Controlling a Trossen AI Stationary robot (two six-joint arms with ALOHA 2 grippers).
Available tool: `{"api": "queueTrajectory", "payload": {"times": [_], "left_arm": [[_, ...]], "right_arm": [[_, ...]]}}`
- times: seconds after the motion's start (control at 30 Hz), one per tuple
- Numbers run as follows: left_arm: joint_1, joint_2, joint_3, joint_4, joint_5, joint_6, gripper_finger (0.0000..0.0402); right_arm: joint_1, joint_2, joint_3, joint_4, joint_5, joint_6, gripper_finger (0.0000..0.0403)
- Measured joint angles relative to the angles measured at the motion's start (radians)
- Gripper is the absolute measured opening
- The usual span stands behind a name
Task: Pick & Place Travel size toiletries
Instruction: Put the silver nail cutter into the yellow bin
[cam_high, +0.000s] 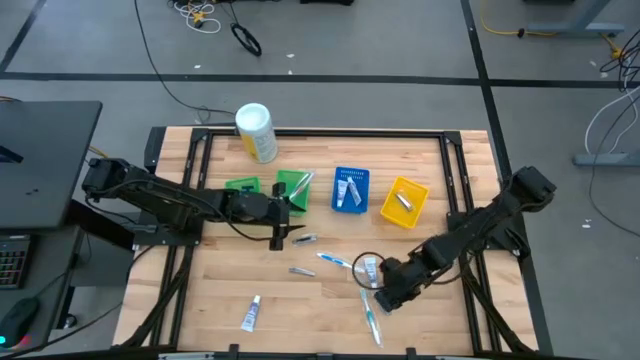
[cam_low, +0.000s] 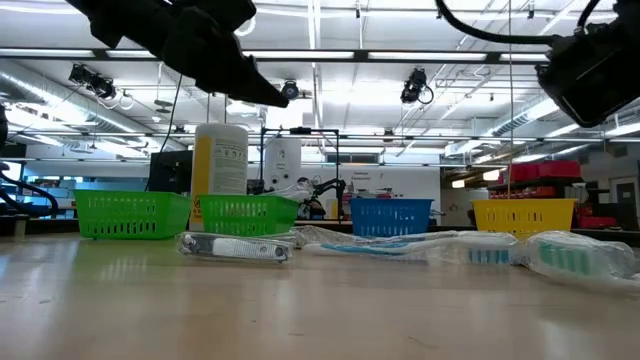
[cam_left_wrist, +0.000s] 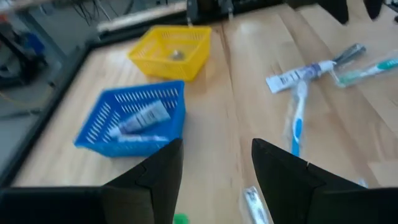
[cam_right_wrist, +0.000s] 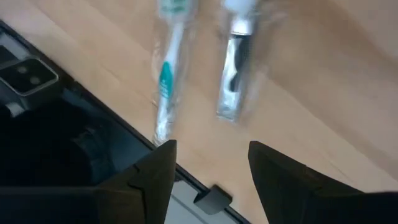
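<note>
Toiletries lie loose on the table: a white tube (cam_high: 250, 313), two silvery pieces (cam_high: 302, 271) (cam_high: 305, 239), a blue/white toothbrush (cam_high: 335, 261), a wrapped item (cam_high: 370, 268) and a teal toothbrush (cam_high: 371, 315). My left gripper (cam_high: 290, 208) hovers open at the right green bin (cam_high: 292, 186), its fingers (cam_left_wrist: 155, 177) holding nothing. My right gripper (cam_high: 382, 298) is open above the table beside the teal toothbrush (cam_right_wrist: 165, 87) and a wrapped dark-and-white item (cam_right_wrist: 235, 74). The blue bin (cam_left_wrist: 99, 127) holds two white tubes (cam_left_wrist: 140, 118). The yellow bin (cam_left_wrist: 155, 59) holds a silvery piece (cam_left_wrist: 177, 55).
A white-and-yellow canister (cam_high: 256, 132) stands at the far edge. Two green bins (cam_high: 242, 187), the blue bin (cam_high: 350, 188) and the yellow bin (cam_high: 404, 201) sit in a row across the middle. The black table frame (cam_right_wrist: 56, 118) runs close under my right gripper, at the near edge.
</note>
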Motion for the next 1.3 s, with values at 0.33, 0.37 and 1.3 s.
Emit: {"api": "queueTrajectory", "payload": {"times": [0.33, 0.37, 1.3], "left_arm": [[0.036, 0.000, 0.000, 0.069, 0.000, 0.026, 0.0201], [0.041, 0.000, 0.000, 0.069, 0.000, 0.021, 0.0201], [0.072, 0.000, 0.000, 0.065, 0.009, -0.024, 0.0201]], "right_arm": [[0.012, 0.198, 0.170, -0.183, 0.036, -0.178, 0.0210], [0.012, 0.210, 0.172, -0.169, 0.037, -0.182, 0.0210], [0.011, 0.306, 0.178, -0.255, 0.121, -0.175, 0.0065]]}}
